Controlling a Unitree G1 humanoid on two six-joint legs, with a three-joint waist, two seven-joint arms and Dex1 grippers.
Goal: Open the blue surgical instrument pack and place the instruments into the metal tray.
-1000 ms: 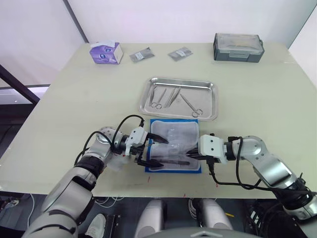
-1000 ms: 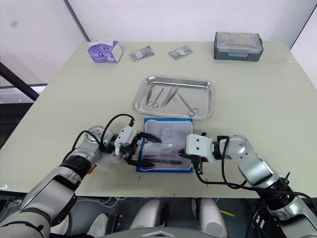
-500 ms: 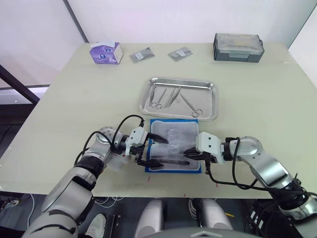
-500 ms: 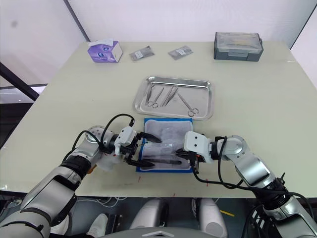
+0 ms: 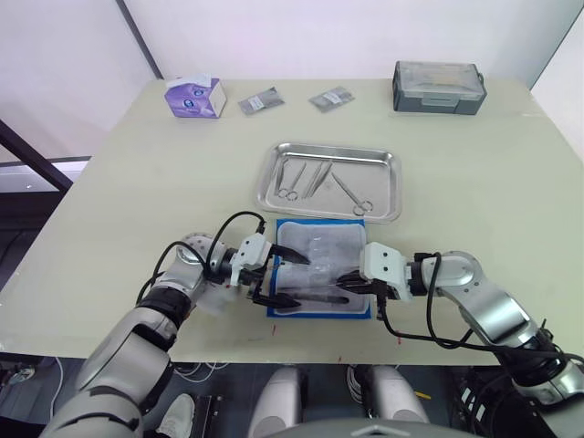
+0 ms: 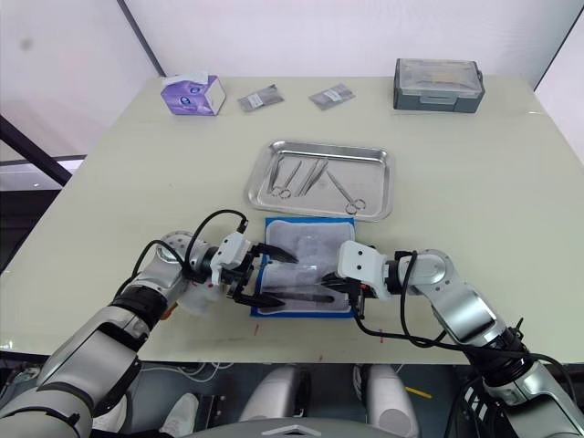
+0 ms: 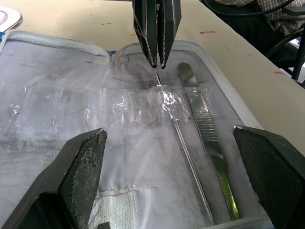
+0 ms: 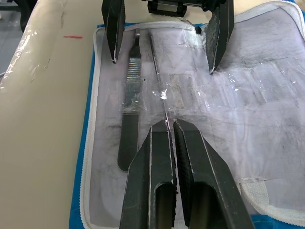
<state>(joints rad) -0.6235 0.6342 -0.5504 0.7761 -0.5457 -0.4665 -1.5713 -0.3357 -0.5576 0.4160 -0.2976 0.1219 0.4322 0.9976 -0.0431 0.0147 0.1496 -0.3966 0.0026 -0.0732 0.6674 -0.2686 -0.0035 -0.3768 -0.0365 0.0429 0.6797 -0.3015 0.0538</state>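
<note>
On the table, the open blue pack lies just in front of the metal tray, which holds scissors. The wrist views reveal a thin probe and a flat handle side by side, lengthwise between the grippers. The right gripper pinches the probe's tip; the left gripper is spread wide over the pack.

One shallow steel tray holds at least four slim silver instruments. One opened bright-blue fabric pack contains two metal tools. One purple-white tissue box, two small grey packets, one grey lidded box.
</note>
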